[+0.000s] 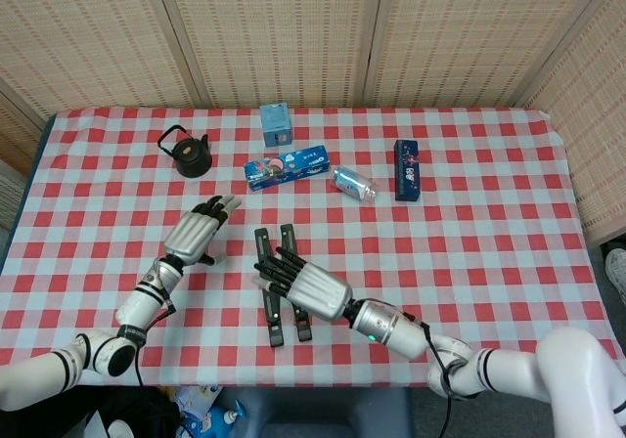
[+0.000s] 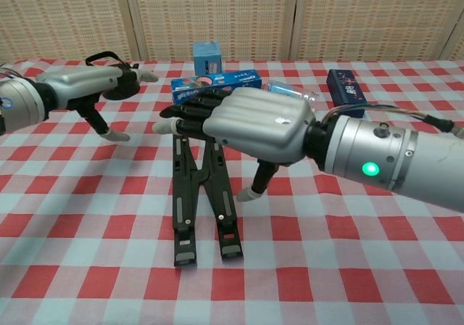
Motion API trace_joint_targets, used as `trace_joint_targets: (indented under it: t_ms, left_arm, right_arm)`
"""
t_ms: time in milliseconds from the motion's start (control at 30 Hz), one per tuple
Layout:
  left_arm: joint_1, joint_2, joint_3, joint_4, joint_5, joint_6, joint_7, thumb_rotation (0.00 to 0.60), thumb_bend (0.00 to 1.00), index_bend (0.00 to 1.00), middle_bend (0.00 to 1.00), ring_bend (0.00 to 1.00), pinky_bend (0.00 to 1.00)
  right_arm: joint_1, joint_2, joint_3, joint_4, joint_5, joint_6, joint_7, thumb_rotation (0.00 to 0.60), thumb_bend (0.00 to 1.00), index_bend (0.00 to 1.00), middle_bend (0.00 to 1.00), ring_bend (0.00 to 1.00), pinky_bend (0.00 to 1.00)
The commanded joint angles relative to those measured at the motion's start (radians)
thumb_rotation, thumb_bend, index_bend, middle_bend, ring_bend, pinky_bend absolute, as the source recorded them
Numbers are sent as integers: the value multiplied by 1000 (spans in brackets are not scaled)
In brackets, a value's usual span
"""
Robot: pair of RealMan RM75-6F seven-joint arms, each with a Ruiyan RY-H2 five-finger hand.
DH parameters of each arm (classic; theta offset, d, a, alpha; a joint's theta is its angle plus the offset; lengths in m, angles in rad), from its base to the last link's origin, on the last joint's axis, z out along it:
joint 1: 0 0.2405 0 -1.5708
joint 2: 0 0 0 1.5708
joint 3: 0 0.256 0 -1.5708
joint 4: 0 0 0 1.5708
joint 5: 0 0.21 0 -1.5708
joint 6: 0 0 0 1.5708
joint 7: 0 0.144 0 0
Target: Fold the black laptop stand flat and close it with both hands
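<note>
The black laptop stand [image 1: 263, 247] lies flat on the checked cloth, its two bars [image 2: 181, 209] close together and nearly parallel, linked by struts near the middle. My right hand [image 1: 308, 286] hovers over the stand's far half, palm down and fingers stretched out flat [image 2: 246, 125], with the thumb hanging down beside the right bar. It holds nothing. My left hand [image 1: 196, 231] is raised off to the left of the stand [image 2: 94, 85], fingers extended and empty, well apart from the bars.
Along the back stand a black kettle [image 1: 188, 153], a light blue box [image 1: 276, 123], a blue cookie box [image 1: 286, 167], a lying bottle [image 1: 353, 184] and a dark blue box [image 1: 406, 169]. The table's front edge runs just below the stand's near ends.
</note>
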Motion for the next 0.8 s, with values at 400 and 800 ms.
trace_joint_targets:
  t_ms: [400,800]
  left_arm:
    - [73,89,11,-70,15,62,-36,600,217,0,0,0,171]
    - [102,107,17,-62,18,66,-74,600,217,0,0,0,170]
  right_arm:
    - [318,129,-13,-38,-20,-413,159,600,0,0,0,0,0]
    - [409,38,-118,118,-117,-408,271,600,0,0,0,0,0]
